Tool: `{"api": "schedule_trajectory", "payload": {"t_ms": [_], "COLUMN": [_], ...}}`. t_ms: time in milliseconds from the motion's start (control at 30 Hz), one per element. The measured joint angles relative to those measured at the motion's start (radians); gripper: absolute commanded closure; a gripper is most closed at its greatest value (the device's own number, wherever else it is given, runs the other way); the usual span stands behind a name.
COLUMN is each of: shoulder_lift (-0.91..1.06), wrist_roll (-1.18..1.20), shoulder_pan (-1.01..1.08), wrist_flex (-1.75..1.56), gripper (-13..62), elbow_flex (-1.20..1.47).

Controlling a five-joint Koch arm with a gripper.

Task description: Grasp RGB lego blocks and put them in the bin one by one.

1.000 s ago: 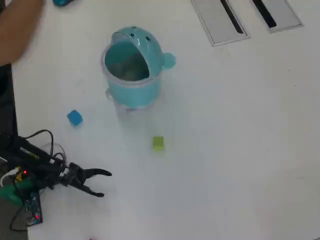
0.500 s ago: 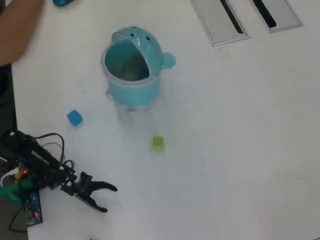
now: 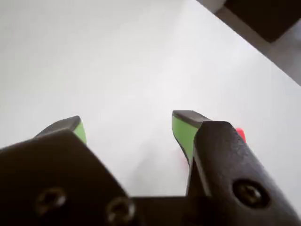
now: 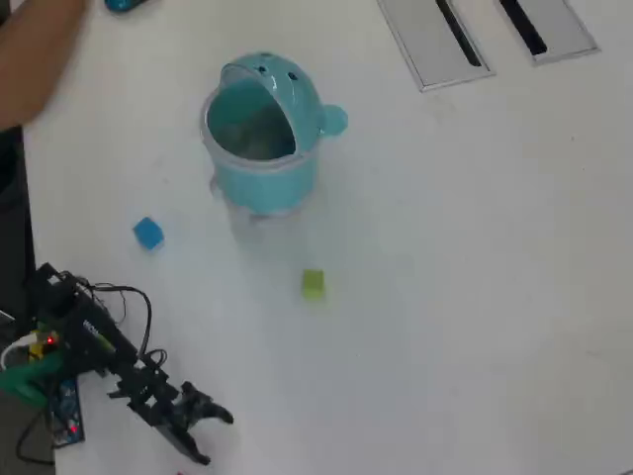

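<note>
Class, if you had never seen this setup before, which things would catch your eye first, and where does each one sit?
The teal bin stands out first, upper middle of the overhead view, its lid flipped back. Two small blocks lie apart on the white table: the blue block lower left of the bin, the yellow-green block below it. At the bottom left, the black gripper is open and empty, far from both.

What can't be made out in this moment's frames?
- Bin contents: overhead view, interior too murky to tell.
- Red thing: wrist view, mostly hidden behind a gripper finger.
- Blue block, green block: outside the wrist view.
- Blue object: overhead view, cut off by the top edge.
</note>
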Motion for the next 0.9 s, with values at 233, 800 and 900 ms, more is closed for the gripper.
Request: {"api": "schedule_trajectory", "payload": {"t_ms": [233,800,900], "shoulder_lift": [-0.143,-0.258,-0.324], "wrist_roll": [0.0,-0.152,-0.172], "shoulder_pan": [0.095,0.216,0.232], "wrist_flex": [0.201,0.615,0.635], "gripper": [15.4,15.1,15.1], "elbow_flex": [-0.291,-0.558,-0.641]}}
